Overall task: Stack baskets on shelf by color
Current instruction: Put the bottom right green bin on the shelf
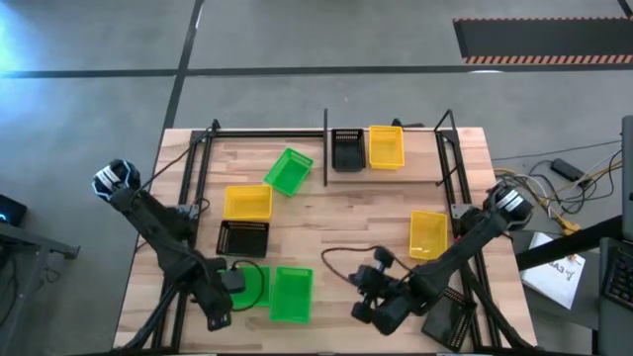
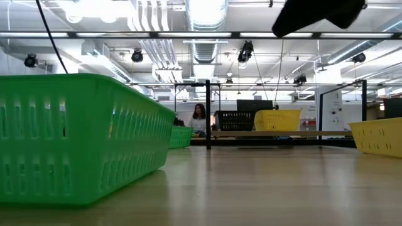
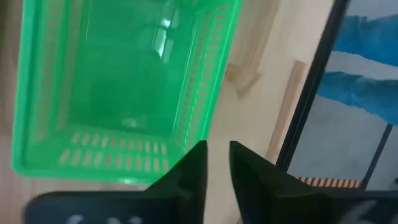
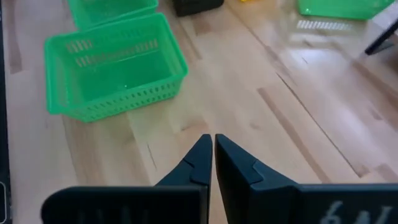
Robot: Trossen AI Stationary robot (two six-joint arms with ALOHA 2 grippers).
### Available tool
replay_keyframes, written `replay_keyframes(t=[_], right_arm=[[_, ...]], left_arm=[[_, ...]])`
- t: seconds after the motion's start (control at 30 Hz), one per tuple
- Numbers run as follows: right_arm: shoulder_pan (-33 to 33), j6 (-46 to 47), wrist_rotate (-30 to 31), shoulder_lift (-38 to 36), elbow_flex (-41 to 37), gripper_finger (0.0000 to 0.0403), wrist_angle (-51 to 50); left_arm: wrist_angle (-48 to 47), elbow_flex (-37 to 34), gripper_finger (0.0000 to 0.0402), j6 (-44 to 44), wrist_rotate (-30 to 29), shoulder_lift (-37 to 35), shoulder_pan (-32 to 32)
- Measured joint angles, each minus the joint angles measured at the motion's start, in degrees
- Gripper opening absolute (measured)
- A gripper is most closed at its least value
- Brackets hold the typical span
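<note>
While hanging just beside a green basket (image 3: 118,81) near the front of the desk (image 1: 336,213), shows the left end effector (image 3: 217,165) narrow, parted only a little, gripping nothing. Shows the right end effector (image 4: 213,155) closed tight and empty above bare wood, apart from a second green basket (image 4: 115,65). Probably between grasps.

Already on the shelf (image 2: 301,133) at the far edge: a black basket (image 1: 347,148) just beside a yellow basket (image 1: 386,146), likely to begin separate color stacks.

Made of thin glossy plastic, rectangular, with slotted mesh walls. Tapered, so should nest easily. Light, so could slide on the smooth wood if pushed.
</note>
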Motion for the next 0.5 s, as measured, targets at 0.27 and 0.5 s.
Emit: replay_keyframes(t=[0.27, 0.5], right_arm=[[-1.17, -17.02, -8.77, 9.73, 12.04, 0.0061, 5.98], [-5.63, -31.84, -26.08, 19.53, 20.64, 0.0151, 15.18]], left_arm=[[3.0, -1.11, 0.0145, -6.21, -0.25, -1.42, -1.99], [13.06, -1.68, 0.0155, -6.23, -4.8, -1.22, -3.58]])
